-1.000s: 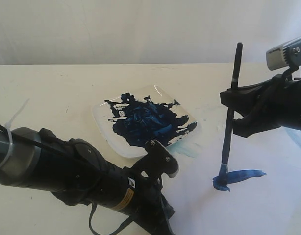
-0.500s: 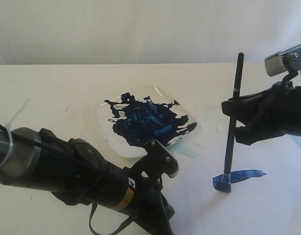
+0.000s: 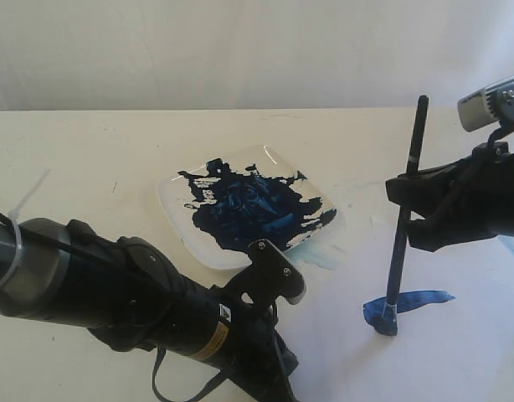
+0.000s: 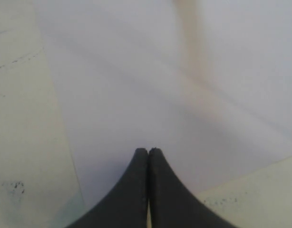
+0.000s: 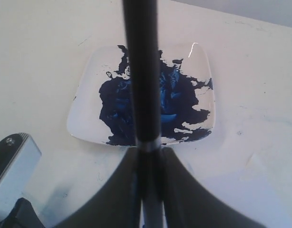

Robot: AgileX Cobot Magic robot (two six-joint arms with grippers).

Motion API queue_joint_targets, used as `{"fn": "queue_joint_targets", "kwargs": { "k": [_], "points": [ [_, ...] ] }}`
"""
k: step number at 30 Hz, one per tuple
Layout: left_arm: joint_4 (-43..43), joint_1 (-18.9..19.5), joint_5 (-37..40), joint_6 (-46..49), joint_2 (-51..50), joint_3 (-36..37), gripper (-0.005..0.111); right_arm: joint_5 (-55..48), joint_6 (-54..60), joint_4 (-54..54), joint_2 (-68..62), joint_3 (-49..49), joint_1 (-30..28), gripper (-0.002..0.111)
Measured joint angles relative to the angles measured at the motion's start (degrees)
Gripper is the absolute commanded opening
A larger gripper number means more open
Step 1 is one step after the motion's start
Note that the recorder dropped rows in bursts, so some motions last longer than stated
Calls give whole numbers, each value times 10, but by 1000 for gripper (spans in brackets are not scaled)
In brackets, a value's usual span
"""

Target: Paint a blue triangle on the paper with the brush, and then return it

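Gripping: your right claw (image 3: 405, 211) clamps the long black paintbrush (image 3: 397, 260), bristles beneath on pale white paper (image 3: 458, 352); risk: excess pressure blots the blue stroke (image 3: 420, 298).

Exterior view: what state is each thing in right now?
paper, lying flat, mostly blank
blue triangle, only one short stroke done
brush, slightly tilted, tip on the paper
right gripper, shut on the brush
left gripper, shut, empty
plate, smeared with dark blue paint
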State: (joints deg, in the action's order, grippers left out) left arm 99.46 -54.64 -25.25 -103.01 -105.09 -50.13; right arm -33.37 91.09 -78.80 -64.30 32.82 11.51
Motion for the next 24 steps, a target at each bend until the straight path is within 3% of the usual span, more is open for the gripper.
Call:
{"fn": "queue_joint_targets", "kwargs": {
  "k": [16,24],
  "points": [
    [0,0,-2,0,0,0,0,15,-48,42,22,2,0,0],
    [0,0,-4,0,0,0,0,32,-171,171,62,2,0,0]
  ]
}}
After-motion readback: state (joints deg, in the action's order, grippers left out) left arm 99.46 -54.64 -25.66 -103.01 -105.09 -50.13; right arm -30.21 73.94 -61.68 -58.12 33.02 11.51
